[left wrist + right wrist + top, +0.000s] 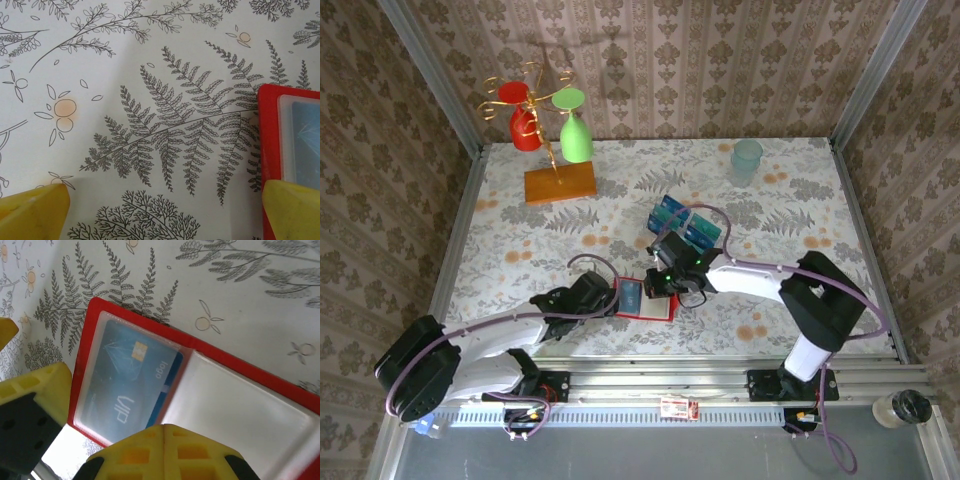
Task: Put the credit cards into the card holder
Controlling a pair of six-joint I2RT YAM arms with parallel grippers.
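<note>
A blue credit card [125, 390] sits sleeved in the open card holder [240, 410], right tool [164, 429] pinched together above it, left tool [162, 200] spread wide beside it

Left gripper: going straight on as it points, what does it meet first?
Likely the tablecloth; the open left gripper points down at it, one finger over the card holder's edge. Depth unclear.

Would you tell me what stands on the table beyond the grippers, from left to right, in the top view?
red glass → green glass → card rack → clear cup
</note>
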